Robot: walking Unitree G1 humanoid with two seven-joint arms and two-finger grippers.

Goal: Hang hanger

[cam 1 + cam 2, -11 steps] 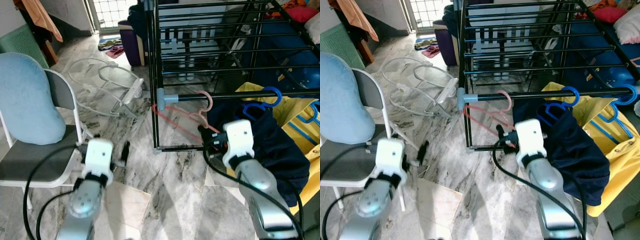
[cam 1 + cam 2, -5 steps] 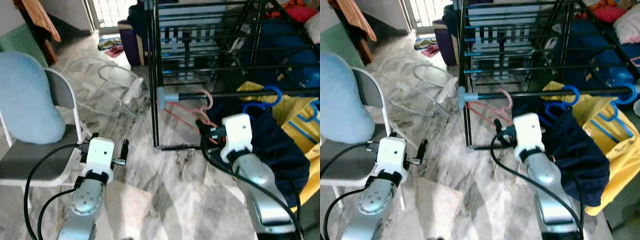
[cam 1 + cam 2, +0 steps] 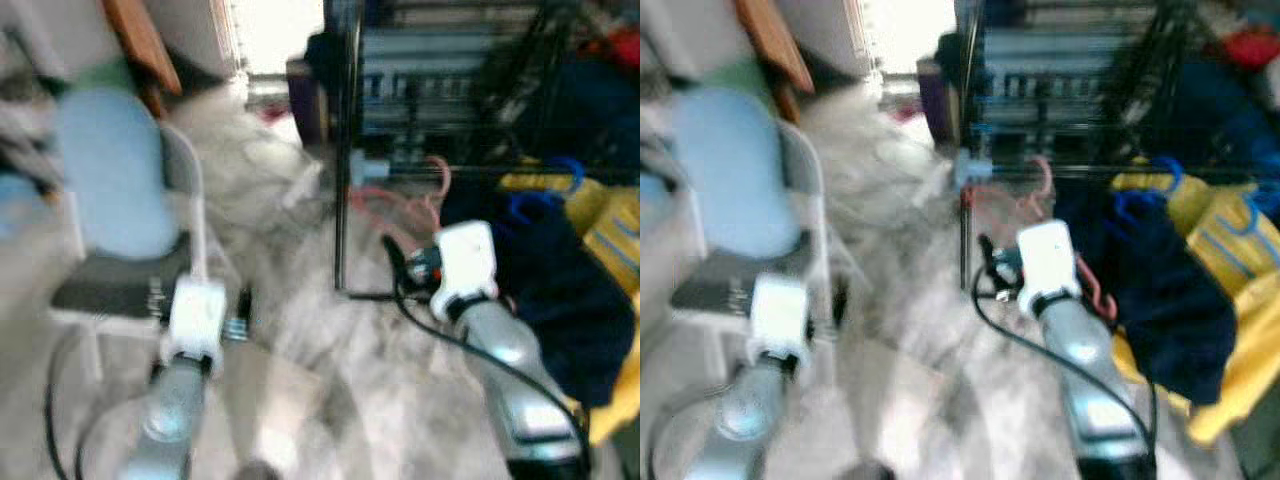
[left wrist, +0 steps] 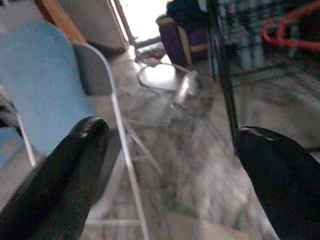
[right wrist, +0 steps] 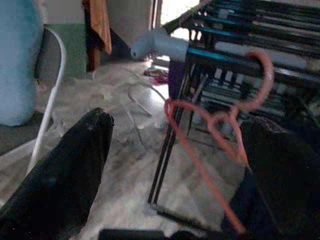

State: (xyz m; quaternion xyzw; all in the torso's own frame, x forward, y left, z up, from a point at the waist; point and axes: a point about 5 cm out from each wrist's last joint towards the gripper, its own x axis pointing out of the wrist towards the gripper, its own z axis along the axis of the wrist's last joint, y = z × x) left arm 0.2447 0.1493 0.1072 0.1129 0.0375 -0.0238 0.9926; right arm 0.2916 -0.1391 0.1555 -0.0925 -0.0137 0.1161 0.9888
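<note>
A pink hanger (image 5: 235, 120) hangs by its hook on the front rail of the black drying rack (image 3: 345, 200), near the rail's grey end cap (image 5: 160, 45). My right gripper (image 5: 175, 170) is open, low over the near end of the hanger, with nothing between its fingers (image 5: 75, 165). My left gripper (image 4: 170, 165) is open too. It is held low over the marble floor, beside the chair (image 3: 110, 170) with the blue cushion. The eye views are blurred.
Blue hangers (image 3: 540, 190) carry a navy garment (image 3: 560, 290) and a yellow one (image 3: 615, 230) on the same rail, right of the pink hanger. A white wire frame (image 4: 165, 80) lies on the floor beyond the chair. A dark purple box (image 4: 187, 40) stands further back.
The whole picture has shifted right and gone blurred, so the camera has moved. The pink hanger still hangs on the rail, and both grippers remain open and empty.
</note>
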